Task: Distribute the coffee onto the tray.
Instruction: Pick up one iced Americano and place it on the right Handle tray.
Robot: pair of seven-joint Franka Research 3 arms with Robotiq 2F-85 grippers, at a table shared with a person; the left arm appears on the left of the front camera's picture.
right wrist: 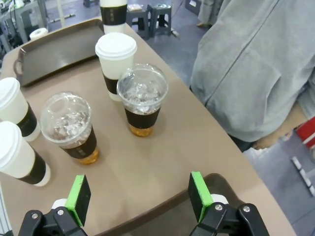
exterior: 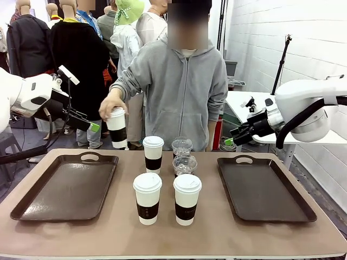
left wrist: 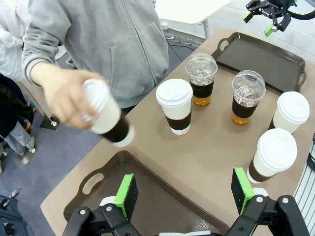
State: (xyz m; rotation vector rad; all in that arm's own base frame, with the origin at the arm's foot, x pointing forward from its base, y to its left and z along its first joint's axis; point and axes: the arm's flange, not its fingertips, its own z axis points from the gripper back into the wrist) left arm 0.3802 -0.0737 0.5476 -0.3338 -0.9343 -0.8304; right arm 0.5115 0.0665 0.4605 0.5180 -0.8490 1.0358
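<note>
Person's hand [left wrist: 61,96] holds a white lidded paper cup [left wrist: 106,118] just ahead of the open left gripper [left wrist: 184,191]; right gripper [right wrist: 139,194] hangs open, empty.

Lighting is bright and even, from overhead. Short soft shadows are cast at the bases of the white cups [exterior: 147,197]. A pale sheen is seen on the tray [exterior: 59,189] on the left gripper's [left wrist: 184,194] side. Ahead of that gripper, the person's hand [left wrist: 64,98] and the held cup [left wrist: 106,118] are motion-blurred. Small glints are noted on the dome lids [right wrist: 142,88] ahead of the right gripper [right wrist: 140,196]. Straight edges are bowed near wrist-view borders.
</note>
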